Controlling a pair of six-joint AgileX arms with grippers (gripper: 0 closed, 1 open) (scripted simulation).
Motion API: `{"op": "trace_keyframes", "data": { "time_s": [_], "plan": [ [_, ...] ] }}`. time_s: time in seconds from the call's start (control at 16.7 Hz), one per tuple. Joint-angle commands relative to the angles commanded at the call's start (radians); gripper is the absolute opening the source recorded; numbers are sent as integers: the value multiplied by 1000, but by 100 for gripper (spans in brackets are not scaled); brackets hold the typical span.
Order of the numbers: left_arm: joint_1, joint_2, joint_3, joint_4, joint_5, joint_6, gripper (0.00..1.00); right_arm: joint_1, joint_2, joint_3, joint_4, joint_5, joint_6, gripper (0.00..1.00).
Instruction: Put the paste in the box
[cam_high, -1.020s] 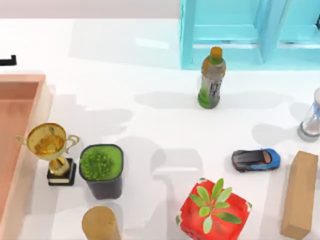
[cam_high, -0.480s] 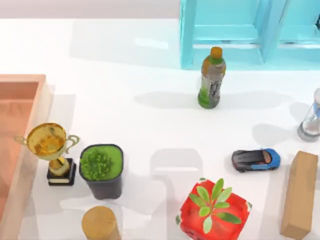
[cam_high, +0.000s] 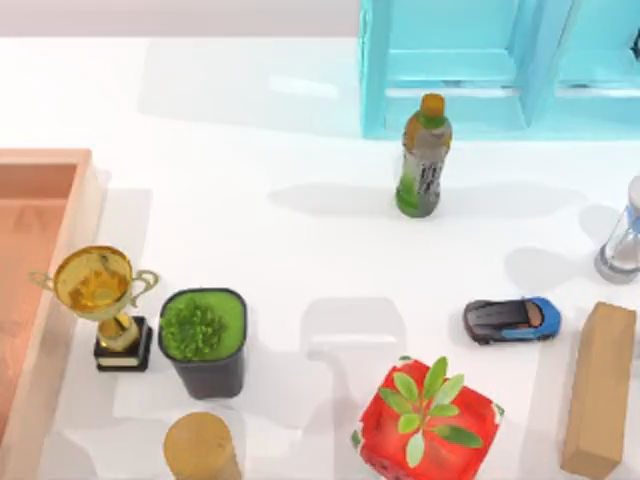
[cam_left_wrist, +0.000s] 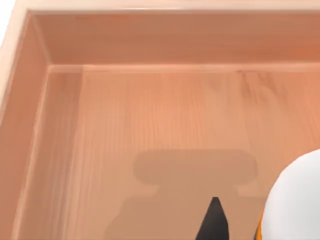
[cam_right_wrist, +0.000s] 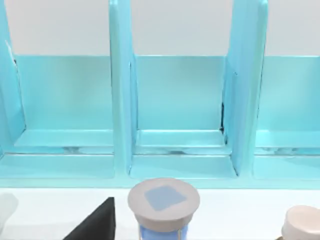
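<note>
In our left wrist view the paste sits at the lower right, above the box floor; we judge release remains; jaw state we cannot tell.

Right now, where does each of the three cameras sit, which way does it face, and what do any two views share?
Top view: above the table, looking down on the box at the left edge, the trophy, the drink bottle and the blue rack.
Left wrist view: on the left arm, looking down into the box, with a dark fingertip and a white rounded object at the frame's edge.
Right wrist view: on the right arm, facing the blue rack, with a dark fingertip.
Shared: the box and the rack each appear from above and from a wrist.
</note>
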Motion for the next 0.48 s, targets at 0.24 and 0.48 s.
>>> {"op": "trace_keyframes", "data": {
  "time_s": [0.24, 0.48],
  "plan": [
    [-4, 5, 2, 1, -3, 0, 0, 0, 0, 0, 0, 0, 0, 100],
    [-24, 66, -4, 65, -16, -15, 0, 0, 0, 0, 0, 0, 0, 100]
  ]
}}
